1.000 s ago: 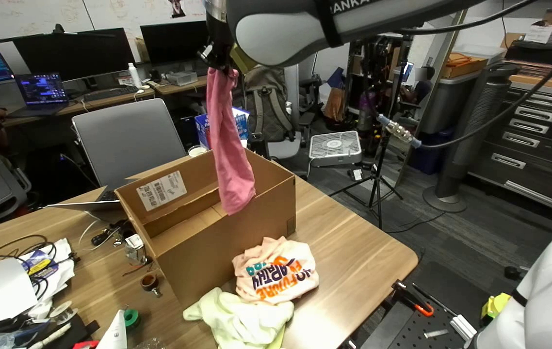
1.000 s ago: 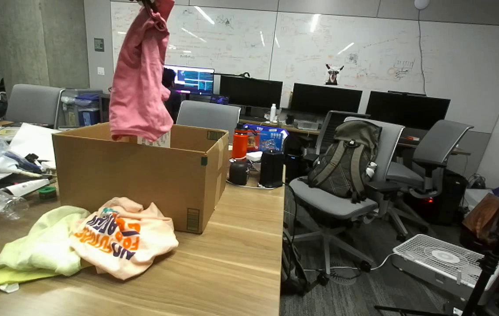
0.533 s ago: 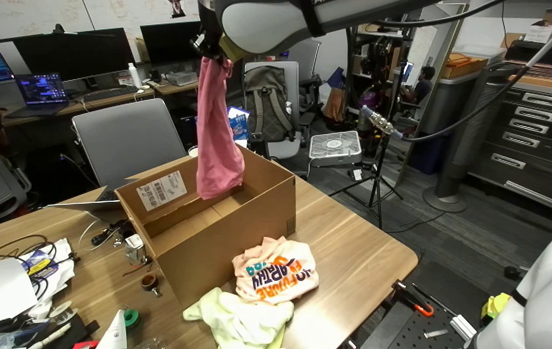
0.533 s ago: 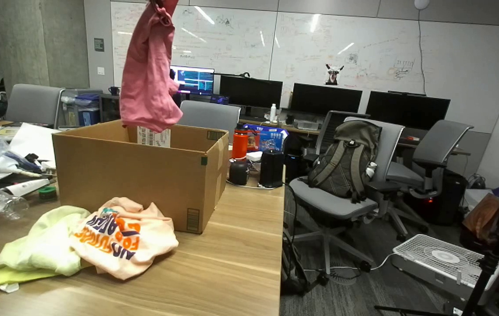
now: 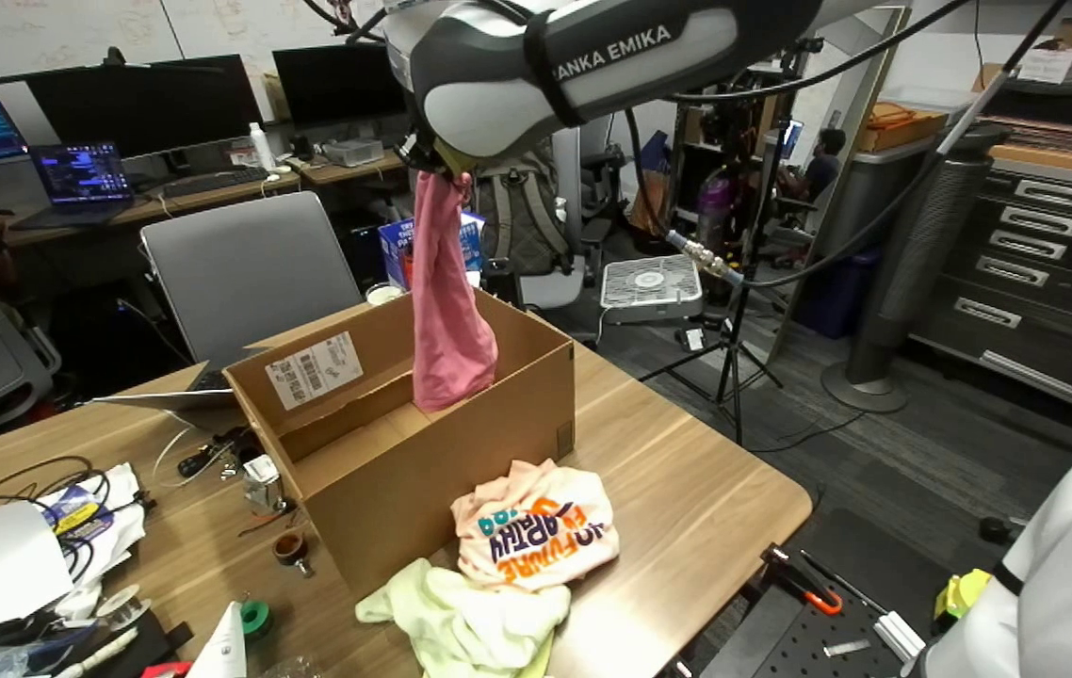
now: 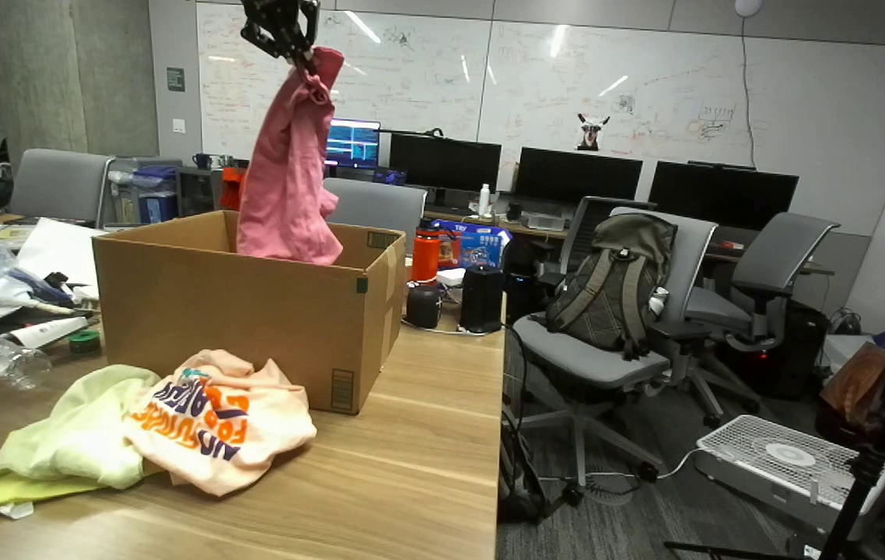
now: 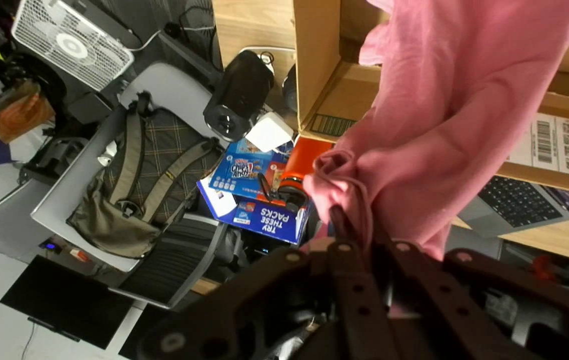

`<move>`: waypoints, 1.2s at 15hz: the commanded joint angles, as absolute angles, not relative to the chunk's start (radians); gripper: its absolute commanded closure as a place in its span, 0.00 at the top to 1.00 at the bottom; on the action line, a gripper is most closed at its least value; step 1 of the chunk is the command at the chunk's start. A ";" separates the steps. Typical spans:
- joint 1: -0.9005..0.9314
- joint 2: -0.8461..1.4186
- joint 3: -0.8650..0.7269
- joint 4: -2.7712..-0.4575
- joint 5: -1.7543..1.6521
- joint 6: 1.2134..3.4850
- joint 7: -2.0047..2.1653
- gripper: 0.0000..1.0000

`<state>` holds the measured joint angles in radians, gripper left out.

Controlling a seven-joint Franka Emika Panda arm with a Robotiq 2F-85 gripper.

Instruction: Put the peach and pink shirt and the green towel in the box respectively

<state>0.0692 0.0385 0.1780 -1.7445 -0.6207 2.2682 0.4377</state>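
Pink shirt (image 6: 287, 183) is pinched in the tool (image 6: 306, 65), dangled into the cardboard box (image 6: 232, 319); tho if dropped off-center, half could get left hanging outside.

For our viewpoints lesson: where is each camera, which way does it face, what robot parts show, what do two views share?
Wrist view: on the wrist, looking past the pink shirt and the box's edge toward the backpack; the fingers show at the bottom.
In an exterior view: high, looking down over the table into the box; the arm crosses the top.
In an exterior view: just above box height, facing the whiteboard; only the arm's end shows.
Both exterior views share the box, pink shirt, peach shirt, green towel and backpack.
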 commanded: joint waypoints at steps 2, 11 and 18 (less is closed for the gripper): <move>0.102 0.138 0.132 -1.651 -0.620 2.230 0.431 0.02; 0.130 0.146 0.094 -1.653 -0.597 2.212 0.407 0.79; 0.131 0.110 0.101 -1.727 -0.493 2.066 0.348 1.00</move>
